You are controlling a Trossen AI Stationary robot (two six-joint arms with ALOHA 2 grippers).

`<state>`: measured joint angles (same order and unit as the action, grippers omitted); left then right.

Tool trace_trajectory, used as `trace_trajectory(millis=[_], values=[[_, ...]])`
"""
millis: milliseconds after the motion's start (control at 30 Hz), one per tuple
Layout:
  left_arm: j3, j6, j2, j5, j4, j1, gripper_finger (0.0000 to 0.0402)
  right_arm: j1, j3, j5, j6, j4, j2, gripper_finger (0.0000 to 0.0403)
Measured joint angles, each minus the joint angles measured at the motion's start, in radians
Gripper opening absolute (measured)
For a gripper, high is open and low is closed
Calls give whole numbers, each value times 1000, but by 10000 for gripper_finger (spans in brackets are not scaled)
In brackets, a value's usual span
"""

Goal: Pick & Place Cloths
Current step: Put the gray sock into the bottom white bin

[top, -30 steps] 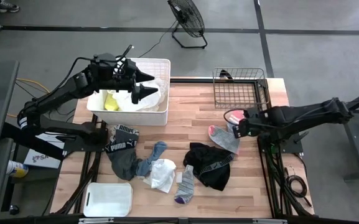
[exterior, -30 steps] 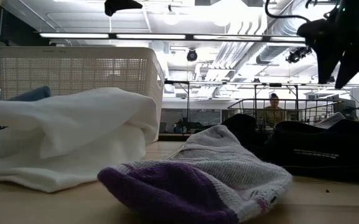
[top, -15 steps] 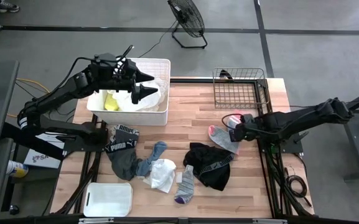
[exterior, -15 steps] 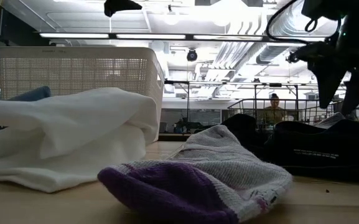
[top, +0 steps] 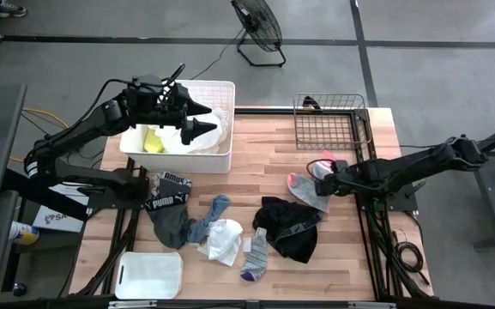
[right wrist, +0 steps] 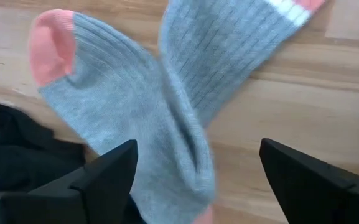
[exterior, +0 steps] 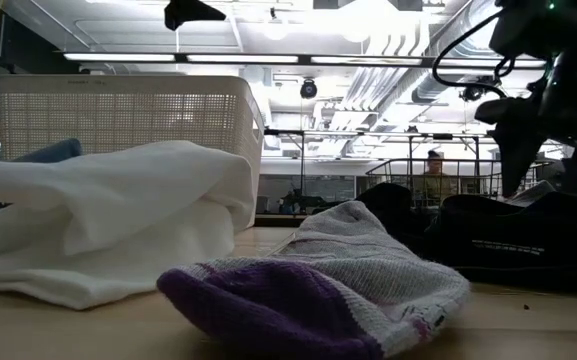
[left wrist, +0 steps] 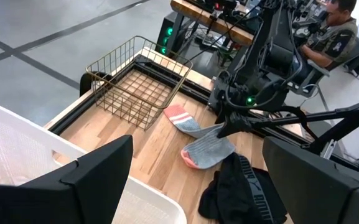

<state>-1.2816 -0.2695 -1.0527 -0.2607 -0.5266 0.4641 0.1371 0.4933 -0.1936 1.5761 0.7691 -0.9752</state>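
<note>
My right gripper (top: 327, 182) hangs open low over the grey-pink socks (top: 307, 187), which lie flat near the table's right side. In its wrist view a finger stands on either side of a raised fold (right wrist: 185, 130) of the socks. My left gripper (top: 197, 120) waits open above the white bin (top: 223, 156), which holds neon yellow (top: 151, 140) and white cloths. On the table lie a black garment (top: 288, 227), dark grey lettered briefs (top: 168, 210), a blue sock (top: 210, 216), a white cloth (top: 224, 240) and a grey-purple sock (top: 256, 254). My right gripper comes at the grey-pink socks from above with its fingers (right wrist: 107, 177) spread on either side of the raised fold. The fingertips show in the wrist view, but I cannot tell whether they touch the cloth. The socks lie on the table.
A wire basket (top: 328, 120) stands at the far right corner, just beyond the socks. A white lid (top: 148, 275) lies at the near left corner. Bare wood shows between the bin and the basket. A person (left wrist: 338, 25) sits beyond the table's right side.
My right gripper has come down onto the grey-pink socks, shifting slightly toward the table's near edge, and stayed open. The socks have kept their place. My left arm has stayed still over the bin.
</note>
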Motion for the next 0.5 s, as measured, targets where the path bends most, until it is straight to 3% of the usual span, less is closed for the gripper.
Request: trace_trajectory(millis=[500], values=[[0,-1,0,9,1,0,351,0,-36,73,-101,-123,-84,198]])
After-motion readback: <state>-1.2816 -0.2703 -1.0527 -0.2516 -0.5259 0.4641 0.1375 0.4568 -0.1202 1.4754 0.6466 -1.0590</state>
